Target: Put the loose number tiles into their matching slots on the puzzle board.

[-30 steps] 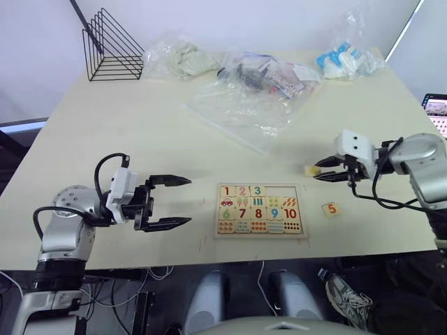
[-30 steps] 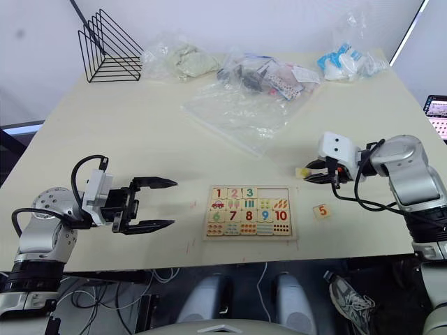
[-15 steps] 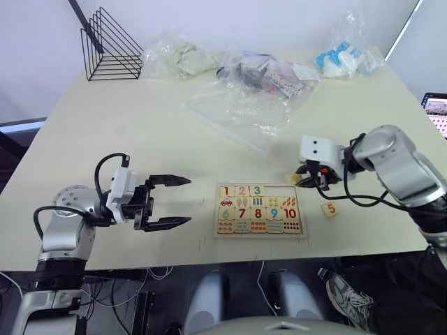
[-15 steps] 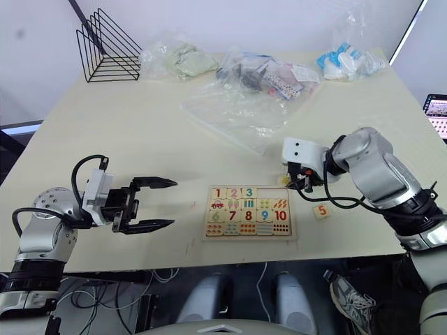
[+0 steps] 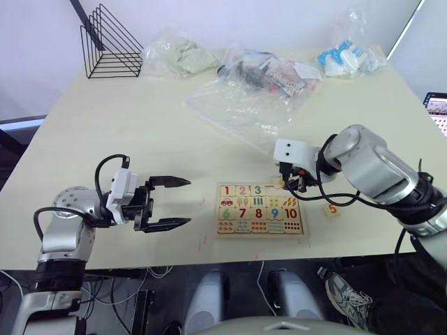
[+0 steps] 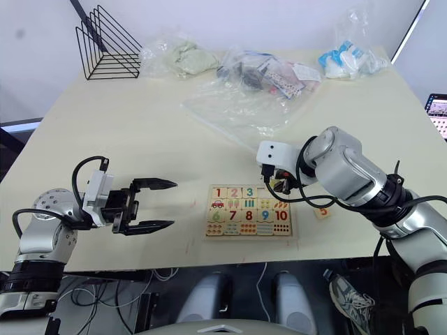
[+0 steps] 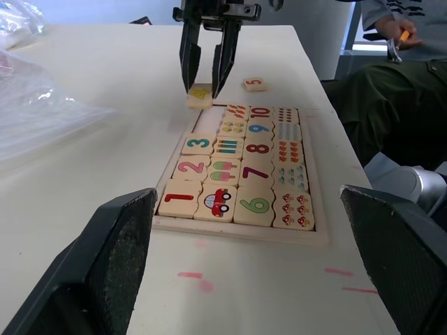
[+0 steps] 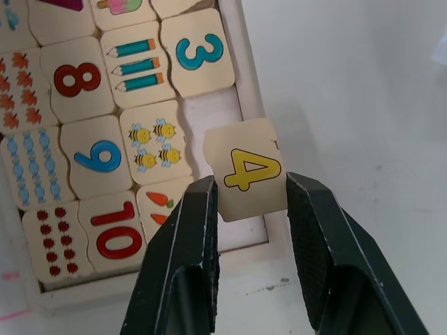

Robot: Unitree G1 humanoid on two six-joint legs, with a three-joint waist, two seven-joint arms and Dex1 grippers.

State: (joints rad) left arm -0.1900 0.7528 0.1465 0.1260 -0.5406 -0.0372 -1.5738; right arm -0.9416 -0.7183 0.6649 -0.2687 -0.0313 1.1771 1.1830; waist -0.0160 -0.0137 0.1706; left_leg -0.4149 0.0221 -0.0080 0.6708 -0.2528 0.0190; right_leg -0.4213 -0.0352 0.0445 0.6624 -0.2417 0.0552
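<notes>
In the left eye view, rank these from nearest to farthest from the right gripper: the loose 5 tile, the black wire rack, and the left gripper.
Measured from the right gripper:
1. Loose light-wood tile with an orange 5, just off the puzzle board's right side.
2. Left gripper, left of the board.
3. Black wire rack, at the table's far left corner.

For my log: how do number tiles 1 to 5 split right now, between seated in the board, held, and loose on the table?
Seated in the board: 3 (tile 1, tile 2, tile 3)
Held by the right gripper: 1 (tile 4)
Loose on the table: 1 (tile 5)
Total: 5
</notes>
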